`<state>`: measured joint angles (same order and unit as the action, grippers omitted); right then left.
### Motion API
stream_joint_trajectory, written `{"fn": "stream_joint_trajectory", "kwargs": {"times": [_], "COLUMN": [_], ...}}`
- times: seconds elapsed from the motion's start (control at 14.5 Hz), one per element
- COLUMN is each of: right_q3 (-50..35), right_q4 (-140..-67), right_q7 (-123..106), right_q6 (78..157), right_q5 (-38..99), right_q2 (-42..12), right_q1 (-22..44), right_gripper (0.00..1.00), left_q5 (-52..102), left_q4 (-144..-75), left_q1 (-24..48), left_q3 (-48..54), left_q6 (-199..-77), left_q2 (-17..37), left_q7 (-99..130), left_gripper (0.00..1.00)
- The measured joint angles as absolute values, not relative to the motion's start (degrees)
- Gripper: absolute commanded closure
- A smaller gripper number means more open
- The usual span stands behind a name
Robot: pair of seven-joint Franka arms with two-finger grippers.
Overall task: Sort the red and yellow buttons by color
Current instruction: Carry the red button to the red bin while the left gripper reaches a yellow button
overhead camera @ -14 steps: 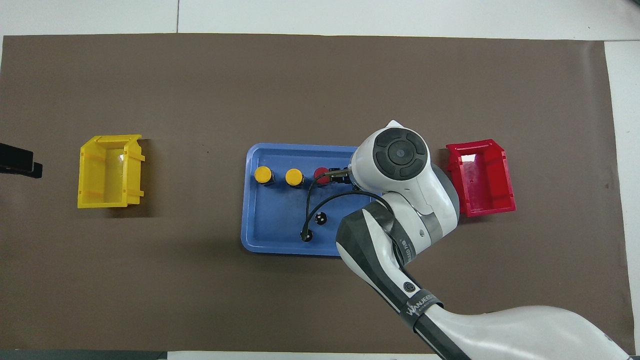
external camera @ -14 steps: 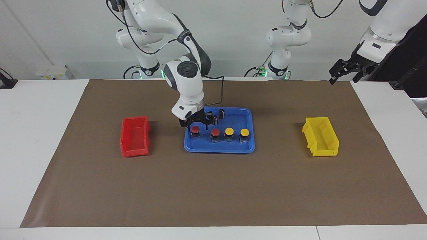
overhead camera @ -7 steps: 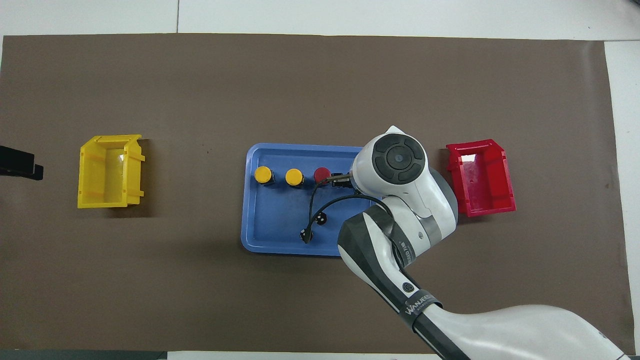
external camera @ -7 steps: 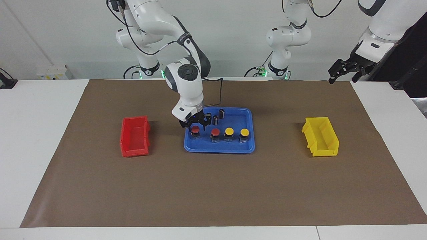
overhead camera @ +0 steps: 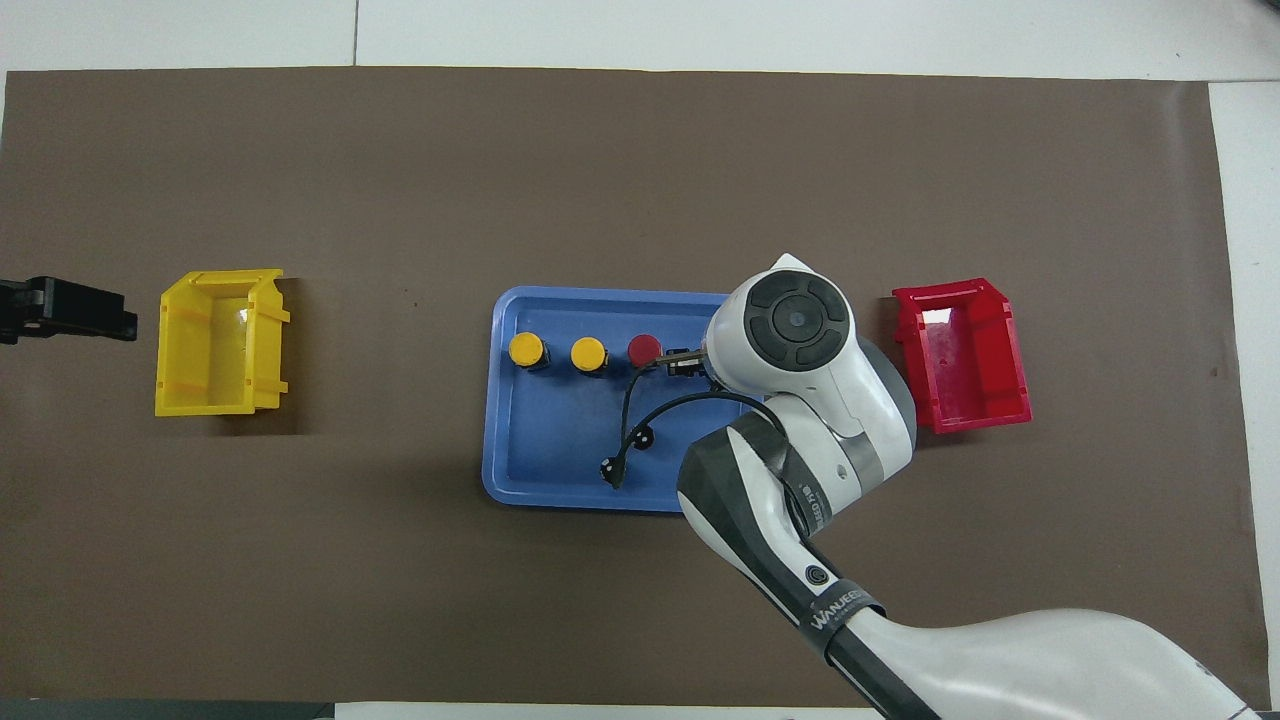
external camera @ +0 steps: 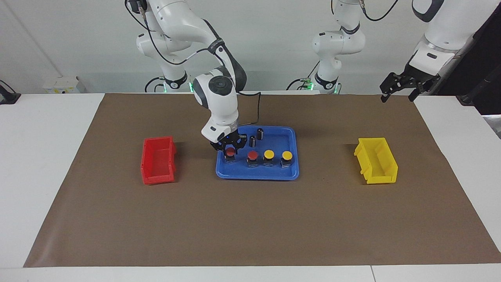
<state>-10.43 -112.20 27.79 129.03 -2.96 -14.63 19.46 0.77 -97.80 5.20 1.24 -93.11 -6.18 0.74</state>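
Legibly, only "WANJEE…" shows, white on a black band around the right arm (overhead camera: 838, 607). Four buttons stand in a row in the blue tray (external camera: 291, 172), each a round flat cap on a small dark blocky base: two yellow buttons (external camera: 268, 154) (external camera: 287, 156) toward the left arm's end, then a red button (external camera: 253, 156), then the end red button (external camera: 230, 151), pinched by the right gripper (external camera: 230, 150). Two black cylinders (external camera: 259, 133) stand nearer the robots. The tray and both bins are smooth plastic on brown paper: red bin (external camera: 157, 160), yellow bin (external camera: 376, 160). The left gripper (external camera: 399, 87) moves, spread, in the air.
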Motion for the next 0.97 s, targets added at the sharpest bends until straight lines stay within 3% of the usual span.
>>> {"fn": "stream_joint_trajectory", "kwargs": {"times": [0.14,0.48,0.69,0.97], "right_q3": [-10.4,-9.9,-9.8,-9.7], "right_q4": [-110.1,-96.3,-97.1,-102.0], "right_q7": [27.8,20.8,9.0,-1.5], "right_q6": [126.5,107.4,103.9,104.9], "right_q5": [-3.1,-3.2,-3.1,-2.8], "right_q2": [-14.5,-12.3,-9.2,-6.8], "right_q1": [19.2,12.8,4.4,-3.6], "right_gripper": [0.70,0.70,0.70,0.70], "left_q5": [0.8,0.8,0.8,0.8], "left_q4": [-101.6,-109.7,-110.3,-110.2], "left_q1": [9.5,22.5,26.2,28.2], "left_q3": [1.4,1.9,1.9,1.9], "left_q6": [-99.8,-114.3,-120.7,-125.4], "left_q2": [-6.0,-2.3,4.0,9.9], "left_q7": [4.4,21.3,25.3,27.4], "left_gripper": [0.00,0.00,0.01,0.05]}}
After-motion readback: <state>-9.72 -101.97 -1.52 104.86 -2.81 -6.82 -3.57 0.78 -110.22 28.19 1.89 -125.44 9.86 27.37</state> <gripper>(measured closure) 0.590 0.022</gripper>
